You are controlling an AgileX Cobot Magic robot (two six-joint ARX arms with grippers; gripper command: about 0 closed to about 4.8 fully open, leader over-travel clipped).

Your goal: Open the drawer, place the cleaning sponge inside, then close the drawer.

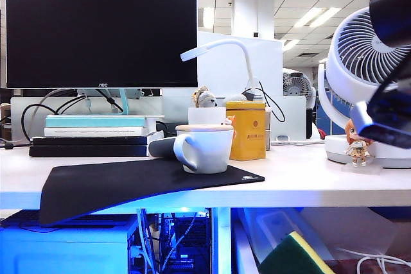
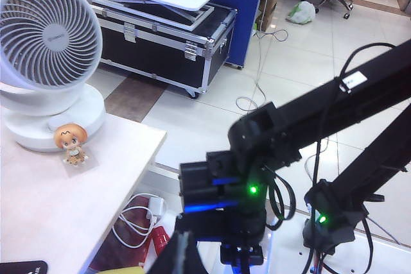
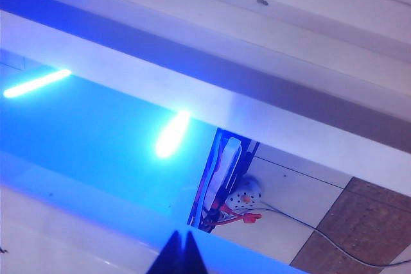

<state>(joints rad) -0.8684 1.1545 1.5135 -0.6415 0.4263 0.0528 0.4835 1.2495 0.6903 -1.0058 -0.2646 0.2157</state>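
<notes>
Sponge green over yellow; mug white; mat black; tin yellow.

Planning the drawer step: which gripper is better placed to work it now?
Right, probably. The right gripper, shut, sits close before the blue-lit drawer in its wrist view. The left gripper, also shut, hangs off the desk corner near the fan, no drawer in its view.

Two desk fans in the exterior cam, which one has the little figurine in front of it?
The big white fan on the desk's right edge; the orange-haired figurine stands against its base. The smaller fan sits farther back, behind the white panel, with nothing in front.
</notes>
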